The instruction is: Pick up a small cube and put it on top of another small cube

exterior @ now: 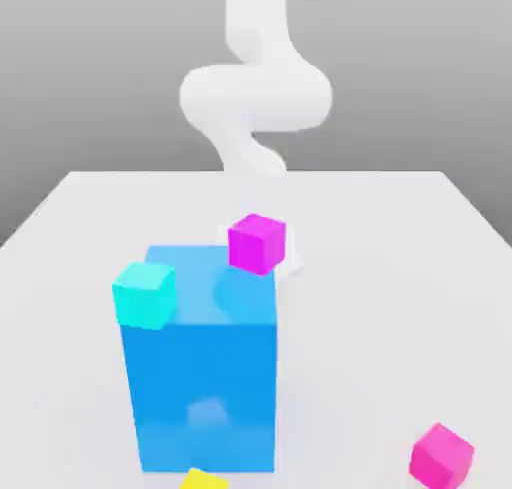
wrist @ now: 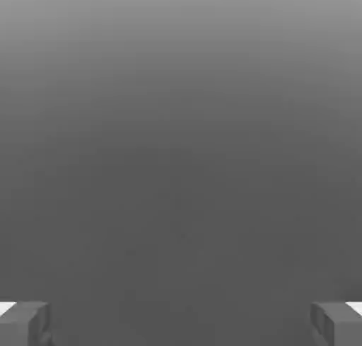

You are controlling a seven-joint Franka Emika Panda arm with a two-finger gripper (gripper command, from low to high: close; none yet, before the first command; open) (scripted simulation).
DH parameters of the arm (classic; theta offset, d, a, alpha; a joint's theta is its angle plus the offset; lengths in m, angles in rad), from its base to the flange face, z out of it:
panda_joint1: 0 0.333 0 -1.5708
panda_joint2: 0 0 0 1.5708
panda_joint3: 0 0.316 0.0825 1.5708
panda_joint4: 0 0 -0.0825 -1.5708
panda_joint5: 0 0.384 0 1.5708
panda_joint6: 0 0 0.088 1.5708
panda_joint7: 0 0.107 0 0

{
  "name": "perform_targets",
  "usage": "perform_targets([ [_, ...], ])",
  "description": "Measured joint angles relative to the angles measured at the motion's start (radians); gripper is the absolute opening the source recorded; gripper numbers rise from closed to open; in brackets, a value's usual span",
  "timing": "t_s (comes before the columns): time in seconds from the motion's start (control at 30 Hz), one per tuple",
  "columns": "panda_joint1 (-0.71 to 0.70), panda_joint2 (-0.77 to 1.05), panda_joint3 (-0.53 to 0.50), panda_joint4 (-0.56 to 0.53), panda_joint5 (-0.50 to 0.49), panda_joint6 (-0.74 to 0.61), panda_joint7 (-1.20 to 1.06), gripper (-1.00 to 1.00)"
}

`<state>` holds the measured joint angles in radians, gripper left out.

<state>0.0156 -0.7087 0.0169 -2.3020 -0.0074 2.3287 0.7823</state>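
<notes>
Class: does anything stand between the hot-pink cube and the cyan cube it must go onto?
Yes: in the exterior view the big blue block sits between the hot-pink cube, at lower right, and the cyan cube at the block's upper-left corner. A path over it seems likely.

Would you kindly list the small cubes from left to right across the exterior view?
cyan cube → yellow cube → purplish magenta cube → hot-pink cube
</notes>
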Motion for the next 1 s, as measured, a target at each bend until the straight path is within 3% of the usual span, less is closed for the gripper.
perform_targets([
  [0.6,0.119,0.659,0.129,-0.015,-0.075,0.207,-0.112,0.0],
  [1.0,0.215,1.095,0.162,-0.011,-0.151,0.367,-0.154,0.0],
])
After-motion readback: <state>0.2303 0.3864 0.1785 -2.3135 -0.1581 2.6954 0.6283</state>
